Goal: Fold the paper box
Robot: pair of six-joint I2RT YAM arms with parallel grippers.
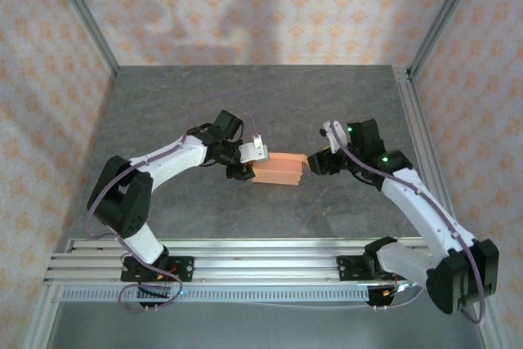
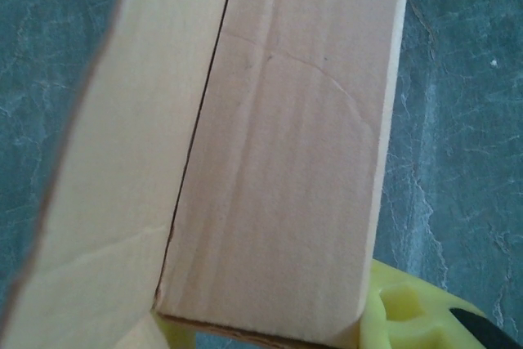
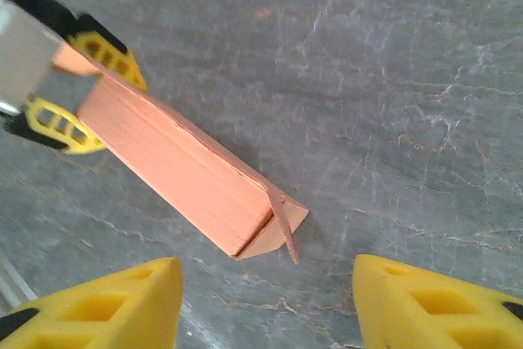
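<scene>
Right now your left gripper (image 1: 245,167) is clamped on the paper box (image 1: 278,167). Its jaws stand partly closed, with one end of the salmon-pink card pinched between them. From the right wrist you can see the yellow fingers (image 3: 114,59) pressing on either side of that end. From the left wrist the box (image 2: 286,161) runs straight out ahead of the jaws, with a dark seam between two panels and the left-hand panel leaning away.

Your right gripper (image 1: 315,161) is released. Its jaws are spread wide with nothing between them, and the two yellow fingertips (image 3: 147,300) sit well apart. The free end of the box (image 3: 188,173) lies just ahead of that gap and touches neither finger. A thin end flap (image 3: 283,230) stands loose there, tilted off the end face. You cannot tell whether that end rests on the grey table (image 1: 245,104) or hangs just above it.
</scene>
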